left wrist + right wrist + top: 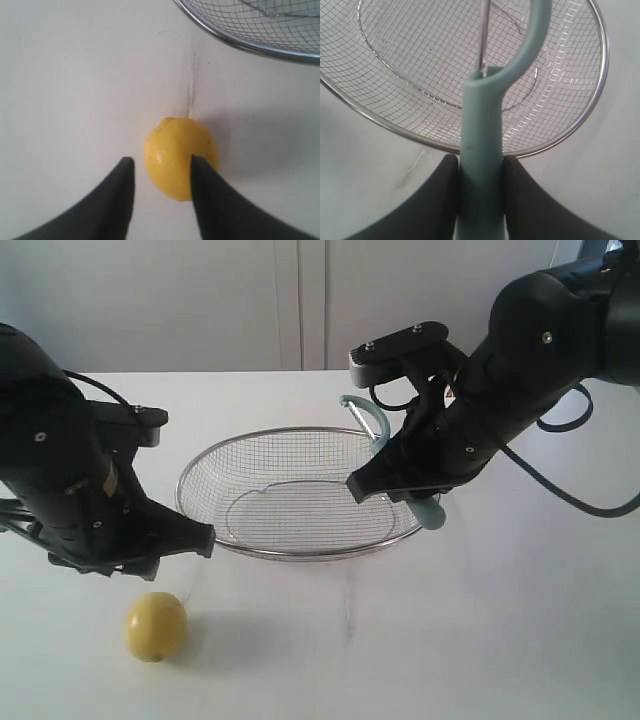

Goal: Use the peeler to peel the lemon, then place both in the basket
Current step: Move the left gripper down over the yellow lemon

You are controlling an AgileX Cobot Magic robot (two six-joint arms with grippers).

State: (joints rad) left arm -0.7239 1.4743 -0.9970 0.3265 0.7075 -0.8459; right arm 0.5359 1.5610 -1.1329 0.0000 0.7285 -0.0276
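Observation:
The yellow lemon [155, 626] lies on the white table at the front left, outside the basket. My left gripper [175, 545] hangs just above it, open. In the left wrist view its two dark fingers stand apart over the lemon [175, 155] and nothing is between them; the gripper [161, 162] holds nothing. My right gripper [400, 485] is shut on the pale teal handle of the peeler [368, 415], held over the right rim of the wire-mesh basket [300, 552]. In the right wrist view the peeler [480, 125] points out over the basket [395, 129], clamped by the gripper [480, 162].
The basket's thick rim [260, 47] passes close by the lemon. Bare white tabletop [450, 640] lies in front of and to the right of the basket. A pale wall stands behind the table.

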